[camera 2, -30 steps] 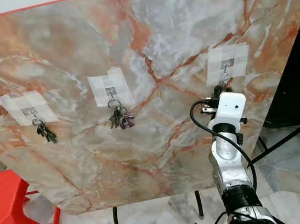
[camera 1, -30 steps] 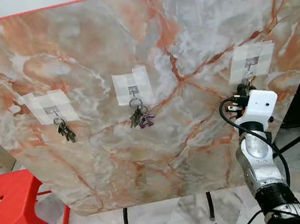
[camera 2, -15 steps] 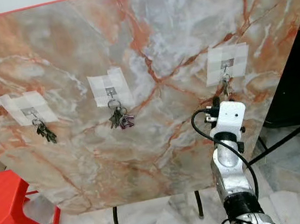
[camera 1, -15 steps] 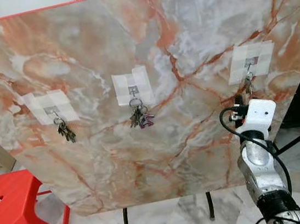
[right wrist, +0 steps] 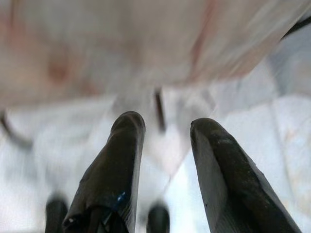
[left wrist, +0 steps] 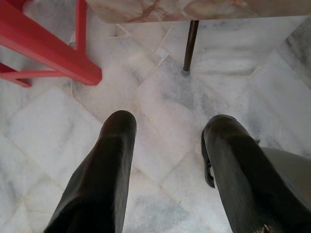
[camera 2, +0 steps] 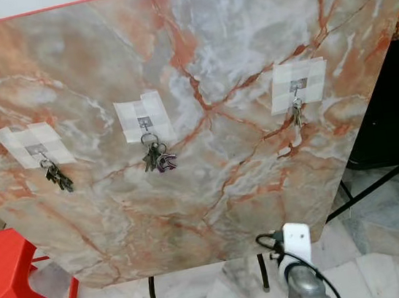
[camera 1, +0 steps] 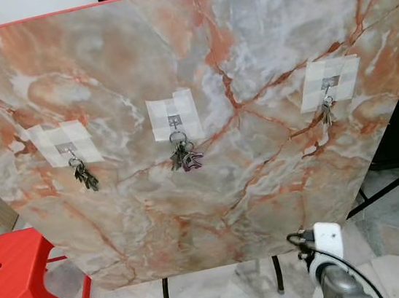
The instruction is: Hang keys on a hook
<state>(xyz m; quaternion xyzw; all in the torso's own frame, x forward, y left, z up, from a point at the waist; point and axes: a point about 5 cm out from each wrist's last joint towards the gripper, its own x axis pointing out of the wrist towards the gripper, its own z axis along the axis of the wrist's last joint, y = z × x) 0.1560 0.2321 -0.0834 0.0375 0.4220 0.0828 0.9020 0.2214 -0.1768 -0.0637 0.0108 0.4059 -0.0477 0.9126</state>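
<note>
Now the keys [camera 1: 325, 112] hang from the right hook [camera 1: 329, 88] on the marble board [camera 1: 246, 55], dangling just below its patch of white tape [camera 1: 330, 82] and touching nothing else. Over on the left hook [camera 1: 69, 148] there's a dark bunch of keys [camera 1: 84, 177], and the middle hook [camera 1: 174, 120] carries a bunch with a purple piece [camera 1: 186, 156], each under its own taped patch. Down low, at the board's near edge, the right arm [camera 1: 332, 271] shows its white wrist housing and black cable. Its right gripper [right wrist: 165, 145] has both black fingers apart with nothing between them, against a blurred pale floor. The left gripper [left wrist: 167, 141] hangs over the marble floor tiles [left wrist: 160, 97], fingers spread and empty too, near a red stool [camera 1: 18, 279] and a black stand leg [left wrist: 190, 43].
</note>
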